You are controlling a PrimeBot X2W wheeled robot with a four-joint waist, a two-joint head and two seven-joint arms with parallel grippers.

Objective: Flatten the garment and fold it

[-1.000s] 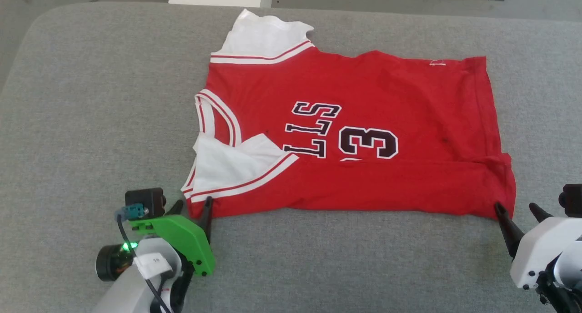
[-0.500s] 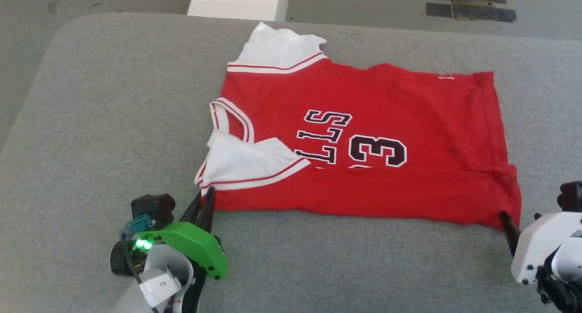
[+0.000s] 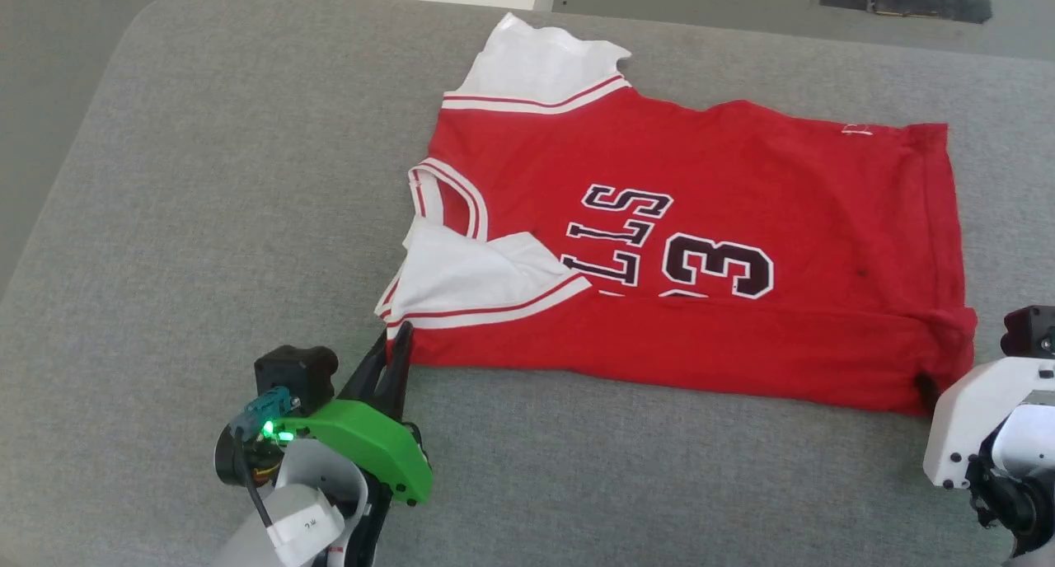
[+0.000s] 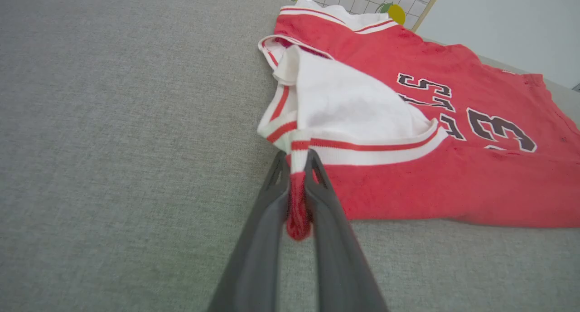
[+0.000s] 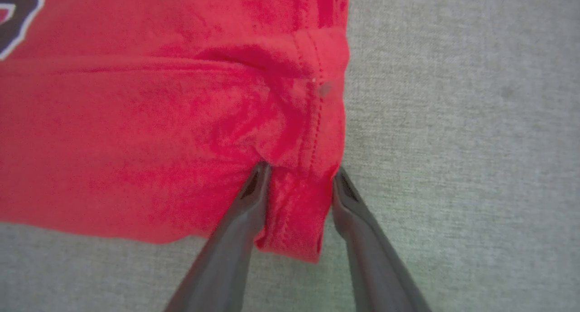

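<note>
The left claw (image 3: 394, 340) sits at the lower left of the head view, its two dark fingers (image 4: 267, 221) pressed nearly together and pinching a thin roll of the garment (image 4: 430, 185) between them. Behind it, a green wrist cover (image 3: 363, 443) with a lit green lamp and a black camera block (image 3: 293, 369) join the pale forearm (image 3: 272, 542), which angles up and to the right. The right claw (image 5: 299, 169) comes in from the lower right. Its fingers (image 5: 226, 248) stand apart, straddling a bunched corner of the cloth. Its white wrist housing (image 3: 964, 419) carries a second camera block (image 3: 1030, 330) on top.
</note>
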